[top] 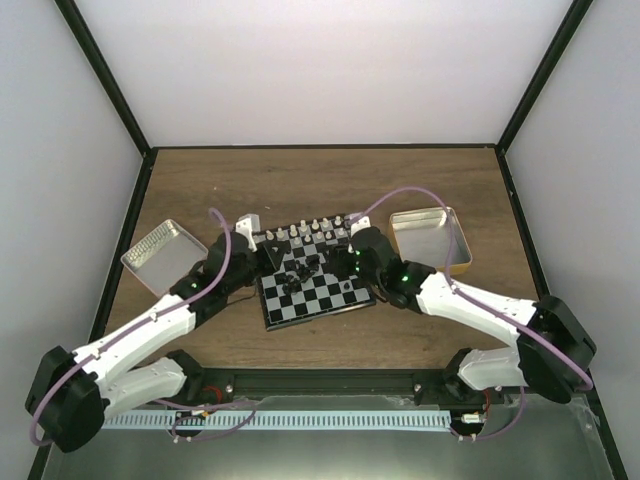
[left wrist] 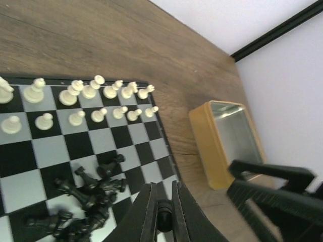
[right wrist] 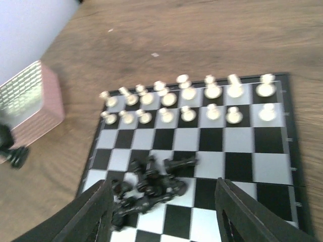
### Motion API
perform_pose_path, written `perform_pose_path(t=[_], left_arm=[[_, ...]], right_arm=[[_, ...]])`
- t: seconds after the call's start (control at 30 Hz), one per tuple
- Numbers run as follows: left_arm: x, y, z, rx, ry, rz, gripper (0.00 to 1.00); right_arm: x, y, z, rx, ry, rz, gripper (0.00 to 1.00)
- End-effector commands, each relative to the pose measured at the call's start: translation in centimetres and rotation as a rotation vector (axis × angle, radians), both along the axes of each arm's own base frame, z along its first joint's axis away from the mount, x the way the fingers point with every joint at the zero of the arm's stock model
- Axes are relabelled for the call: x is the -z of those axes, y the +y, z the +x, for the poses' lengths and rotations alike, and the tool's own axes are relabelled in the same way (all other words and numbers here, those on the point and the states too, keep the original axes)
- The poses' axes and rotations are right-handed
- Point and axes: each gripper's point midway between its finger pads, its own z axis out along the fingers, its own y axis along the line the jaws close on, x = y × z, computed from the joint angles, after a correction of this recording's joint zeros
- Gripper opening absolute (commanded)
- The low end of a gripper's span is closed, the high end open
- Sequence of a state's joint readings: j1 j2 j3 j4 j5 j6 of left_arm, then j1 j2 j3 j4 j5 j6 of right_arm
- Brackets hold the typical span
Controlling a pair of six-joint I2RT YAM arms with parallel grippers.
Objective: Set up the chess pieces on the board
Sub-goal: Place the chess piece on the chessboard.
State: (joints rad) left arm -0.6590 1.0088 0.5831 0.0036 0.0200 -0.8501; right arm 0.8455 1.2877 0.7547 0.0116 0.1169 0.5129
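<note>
On the middle squares of the board [right wrist: 267, 166], the chess pieces [right wrist: 149, 189] lie toppled in one heap straight ahead of your right gripper [right wrist: 162, 182] — fingers spread wide, empty, bracketing the pile — while your left gripper [left wrist: 164, 186], clenched tight, hangs just beside it.

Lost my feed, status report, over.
Left end effector shut on a black piece. Right end effector open over board. Black pieces heaped mid-board, unplaced. White rows standing.

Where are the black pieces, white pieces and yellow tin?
black pieces [right wrist: 151, 182]: right wrist view, middle of the toppled heap.
white pieces [left wrist: 90, 92]: left wrist view, base of a back-row piece.
yellow tin [left wrist: 206, 146]: left wrist view, its outer side wall.
</note>
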Motion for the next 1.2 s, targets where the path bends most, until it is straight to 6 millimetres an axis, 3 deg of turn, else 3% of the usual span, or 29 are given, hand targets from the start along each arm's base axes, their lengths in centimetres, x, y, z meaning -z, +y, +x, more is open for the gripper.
perform_pose_path(t=[0.0,0.17,0.37,0.63,0.73,0.9,1.17], left_arm=[[2.2,0.3,-0.3,0.073,-0.012,0.260,0.04],[2.6,-3.3,-0.7,0.156,-0.032,0.415,0.04],[4.9,-8.6,-1.8,0.270,-0.040,0.513,0.04],[9.6,-13.8,-3.2,0.398,-0.011,0.618,0.04],[10.9,-14.2,-3.3,0.384,0.003,0.647,0.04],[12.2,-12.9,-2.8,0.308,0.021,0.710,0.04],[12.6,-12.2,-2.2,0.242,0.023,0.708,0.04]], right_arm=[[-1.5,-4.8,2.7,0.302,-0.013,-0.057,0.59],[-0.8,-10.2,3.4,0.534,0.039,-0.050,0.61],[-1.6,-14.7,3.0,0.688,0.030,0.016,0.61],[-3.5,-17.4,1.9,0.778,-0.030,0.107,0.64],[-3.7,-17.6,1.7,0.780,-0.041,0.112,0.64],[-3.3,-17.5,1.7,0.771,-0.033,0.099,0.65],[-2.9,-17.0,1.9,0.749,-0.024,0.091,0.66]])
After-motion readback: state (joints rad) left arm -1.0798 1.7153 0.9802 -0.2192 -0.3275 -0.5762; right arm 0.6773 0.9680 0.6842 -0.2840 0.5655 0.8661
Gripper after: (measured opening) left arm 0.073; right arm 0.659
